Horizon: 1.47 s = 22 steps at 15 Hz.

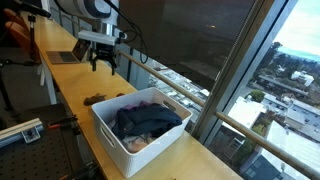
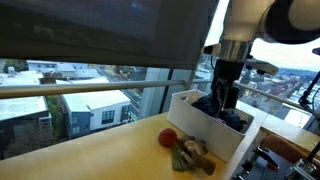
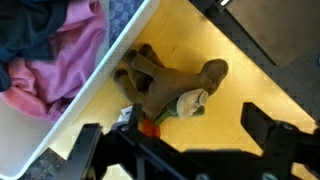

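The gripper hangs above the wooden counter with its 2 fingers spread wide apart and nothing between them. It holds nothing and touches nothing.

The thing nearest to it is a brown plush toy, which lies flat on the counter just beside the white bin, outside its wall. In the wrist view the toy sits between the bin's rim and the gripper, its limbs splayed and a pale patch on one end. In an exterior view the toy shows as a small dark shape next to the bin's far corner, with the gripper above it and a little farther from the bin. In an exterior view a red, rounded thing lies touching or nearly touching the toy, on the side toward the window (whether they touch, I cannot tell).

Inside the bin lies crumpled clothing: a dark blue cloth on top and a pink cloth below it.
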Each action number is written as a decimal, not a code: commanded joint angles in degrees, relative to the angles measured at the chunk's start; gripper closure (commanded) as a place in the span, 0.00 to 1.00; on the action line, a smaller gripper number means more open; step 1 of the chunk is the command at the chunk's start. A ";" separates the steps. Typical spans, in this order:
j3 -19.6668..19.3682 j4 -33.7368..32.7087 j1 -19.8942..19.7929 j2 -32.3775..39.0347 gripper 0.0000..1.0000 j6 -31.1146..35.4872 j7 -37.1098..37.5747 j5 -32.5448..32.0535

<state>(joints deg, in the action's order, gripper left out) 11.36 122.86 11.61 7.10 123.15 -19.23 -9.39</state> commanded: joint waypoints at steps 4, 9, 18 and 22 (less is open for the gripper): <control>1.73 5.27 1.77 0.64 0.00 4.64 0.98 -2.98; 2.60 4.31 2.56 4.81 0.00 8.06 0.66 -2.88; 1.77 -2.76 0.64 18.02 0.00 12.43 -0.70 -1.16; 1.61 -7.90 -0.39 23.56 0.00 11.66 -0.84 -0.88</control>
<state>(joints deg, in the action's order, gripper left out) 13.16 119.53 11.78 26.53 135.07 -19.00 -11.00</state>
